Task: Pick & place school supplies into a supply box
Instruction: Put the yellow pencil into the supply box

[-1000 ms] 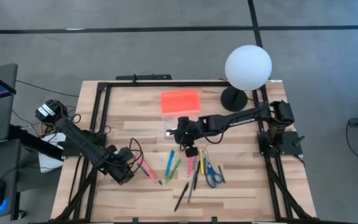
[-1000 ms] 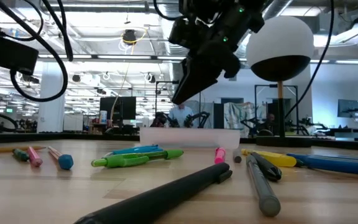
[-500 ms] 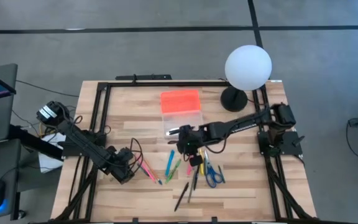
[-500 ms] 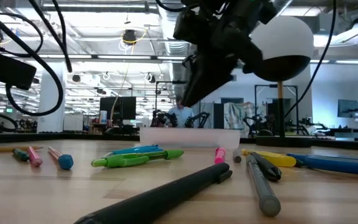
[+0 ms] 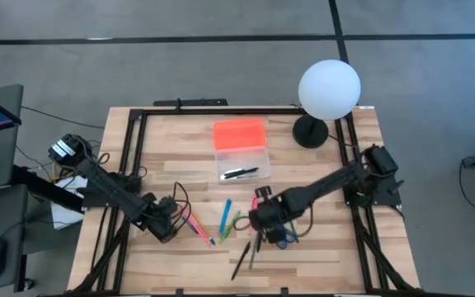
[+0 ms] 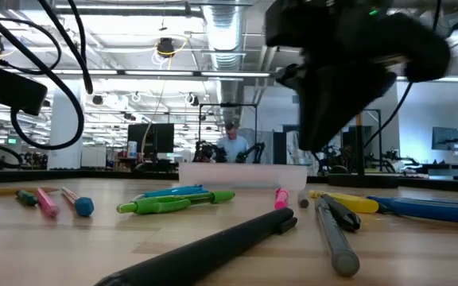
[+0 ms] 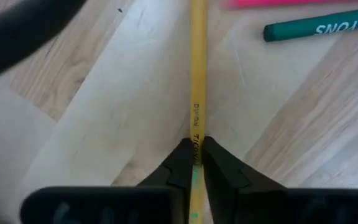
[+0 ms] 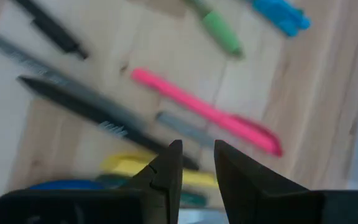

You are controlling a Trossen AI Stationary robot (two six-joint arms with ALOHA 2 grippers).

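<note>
Left gripper (image 7: 193, 163) down at the tabletop (image 5: 171, 157), fingers pinched tight on a yellow pencil (image 7: 197, 68) that runs straight out ahead between them; green crayon (image 7: 319, 25) and a pink marker just beyond, off to one side. Right gripper (image 8: 196, 163) poised low over the main cluster, fingers parted a little, nothing between them; directly ahead a pink pen (image 8: 207, 112), a black pen (image 8: 86, 106) beside it, a green marker (image 8: 219, 28) and a blue one (image 8: 281, 15) farther out, something yellow right under the tips. Supply box (image 5: 241, 148) well beyond that gripper, toward the table's far side, orange lid (image 5: 238, 134) lying against it, two black pens (image 5: 245, 172) already inside. White globe lamp (image 5: 328, 87) off behind the right arm.
</note>
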